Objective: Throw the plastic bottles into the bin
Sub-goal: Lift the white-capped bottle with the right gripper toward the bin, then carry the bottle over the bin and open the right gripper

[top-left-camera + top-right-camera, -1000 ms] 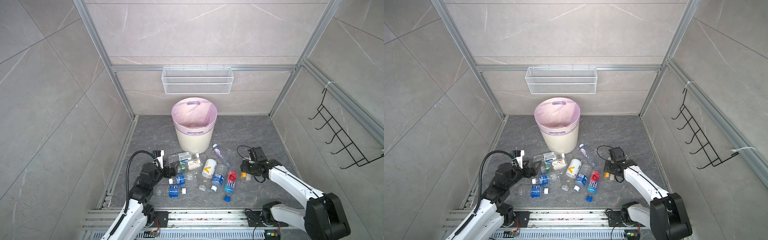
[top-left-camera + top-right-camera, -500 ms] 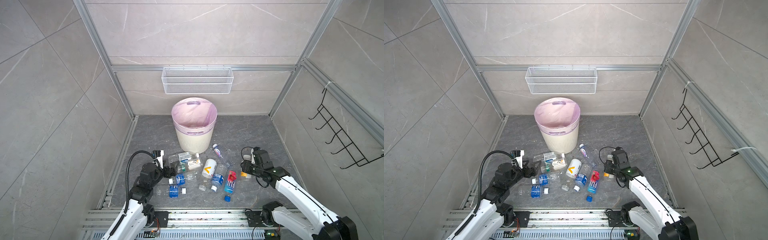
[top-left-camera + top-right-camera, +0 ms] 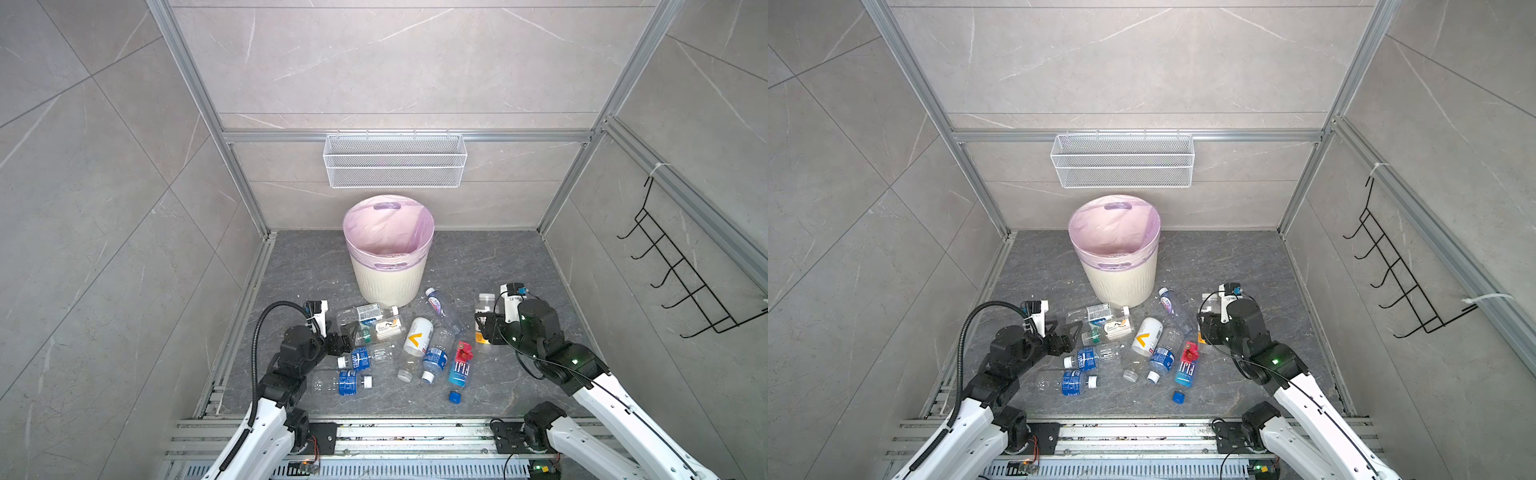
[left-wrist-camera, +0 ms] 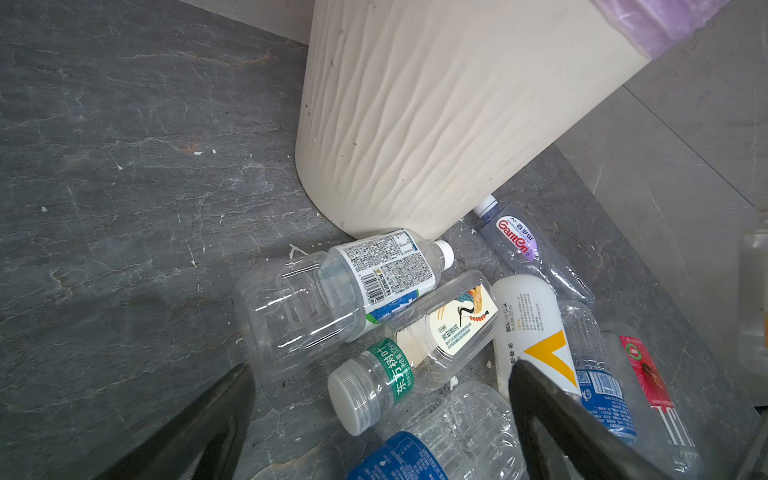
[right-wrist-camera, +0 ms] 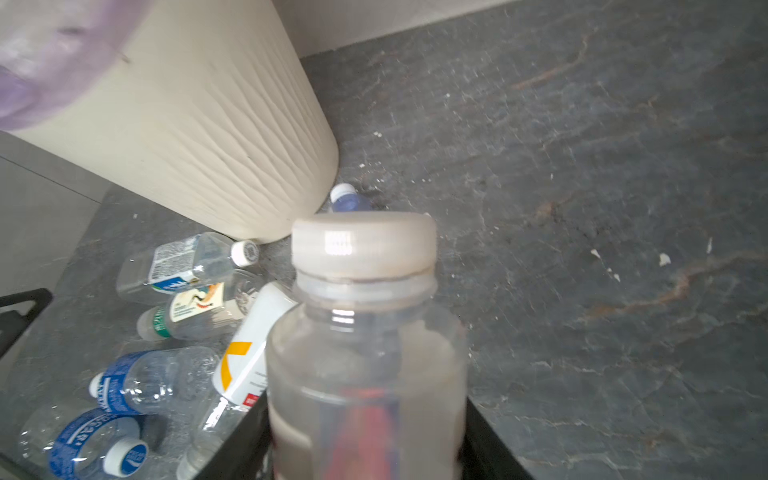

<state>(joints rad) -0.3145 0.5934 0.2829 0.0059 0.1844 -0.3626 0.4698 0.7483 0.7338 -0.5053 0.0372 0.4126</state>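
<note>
Since a second ago the right arm has drawn back from its low reach and risen. The clear bottle with a cream cap [image 5: 365, 332] appears to have come up from the floor [image 3: 498, 257] with it. The left arm and the pile have not shifted.

The right gripper [image 3: 487, 328] has its fingers [image 5: 488, 440] clamped on that bottle's lower body, cap pointing away from the wrist. The bottle is near the bin [image 3: 388, 286] but below its rim, to the right of it in both top views. The left gripper [image 4: 380, 370] holds nothing. Its fingers are spread wide, low over a green-banded bottle [image 4: 415, 357] at the pile's edge.

The other plastic bottles [image 3: 417, 337] lie on their sides between the arms, some at the bin's foot. What lies inside the pink liner I cannot tell.

As I judge it, the hold is low on a smooth round body, so a quick swing could tilt the bottle or let it slip out. The rim stands high, so a carry that is too low would knock the bottle against the wall and could shove the bin. Letting go short of the mouth would drop it back onto the pile.
</note>
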